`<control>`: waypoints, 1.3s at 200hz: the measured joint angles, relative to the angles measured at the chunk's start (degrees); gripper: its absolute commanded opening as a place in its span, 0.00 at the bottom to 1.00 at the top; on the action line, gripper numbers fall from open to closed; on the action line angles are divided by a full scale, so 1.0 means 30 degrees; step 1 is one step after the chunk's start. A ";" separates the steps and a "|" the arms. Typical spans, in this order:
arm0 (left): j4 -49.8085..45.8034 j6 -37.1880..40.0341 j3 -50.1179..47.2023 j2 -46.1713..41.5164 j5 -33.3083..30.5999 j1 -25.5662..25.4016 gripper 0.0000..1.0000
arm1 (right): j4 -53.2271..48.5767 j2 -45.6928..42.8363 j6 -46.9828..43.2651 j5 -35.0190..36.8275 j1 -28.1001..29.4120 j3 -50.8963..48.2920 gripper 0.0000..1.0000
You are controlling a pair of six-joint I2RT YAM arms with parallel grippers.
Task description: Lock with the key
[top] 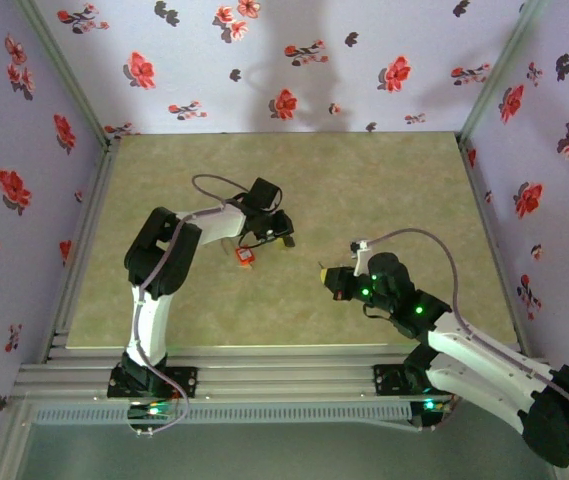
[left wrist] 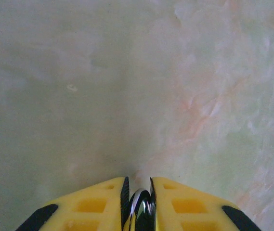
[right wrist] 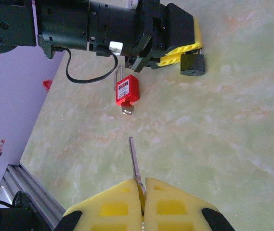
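On your left, the left gripper (top: 282, 240) is opening around the shiny shackle (left wrist: 142, 211) of a small dark padlock (right wrist: 193, 64); in the right wrist view the lock's body sits just past the yellow fingertips (right wrist: 187, 47), and you cannot tell whether it touches the table (top: 414, 190). Just beside that gripper, on its near side, the red padlock (top: 245, 258) lies flat on the table, apart from both grippers, its silver shackle pointing toward the left arm and a small silver piece sticking out of its other end. Moving right, the right gripper (top: 329, 275) has its fingers pinched together on the key (right wrist: 133, 156). You see only the thin metal blade, which juts out past the fingertips; the head is hidden between the pads. The blade points toward the red padlock (right wrist: 127, 90), with a clear stretch of bare table between its tip and the lock.
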 measured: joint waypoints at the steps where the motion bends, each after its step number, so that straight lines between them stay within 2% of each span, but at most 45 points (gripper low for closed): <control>1: 0.0007 0.0000 0.0000 0.0000 0.0007 0.0000 0.24 | 0.0000 0.0000 0.0000 0.0000 0.0000 0.0000 0.00; 77: -0.0117 0.0291 0.0248 0.0029 0.0146 0.0022 0.40 | 0.0073 0.0510 0.0328 0.0007 0.0000 0.0000 0.00; 109: -0.0219 0.0663 0.0291 -0.0240 0.0117 0.0029 0.61 | 0.0058 0.0874 0.0350 0.0087 0.0000 0.0007 0.00; 128: -0.0656 0.0947 -0.0015 -0.0962 -0.0364 0.0211 0.68 | -0.0029 0.1428 0.0350 0.0189 0.0000 0.0102 0.00; 187: -0.0634 0.1486 -0.2718 -0.6929 -0.1923 0.0415 0.85 | -0.0007 0.3803 0.0357 0.0903 0.0000 0.1071 0.00; 219: 0.0262 0.1894 -0.5304 -1.0615 -0.2943 0.0321 0.93 | 0.0000 0.5938 0.0357 0.1311 0.0000 0.2324 0.00; 230: 0.0641 0.2098 -0.6426 -1.1737 -0.3257 0.0291 0.99 | -0.0007 0.6732 0.0357 0.1530 0.0000 0.2856 0.00; 260: 0.1698 0.2433 -1.0010 -1.4892 -0.4313 0.0255 1.00 | -0.0029 0.8947 0.0350 0.2149 0.0000 0.4503 0.00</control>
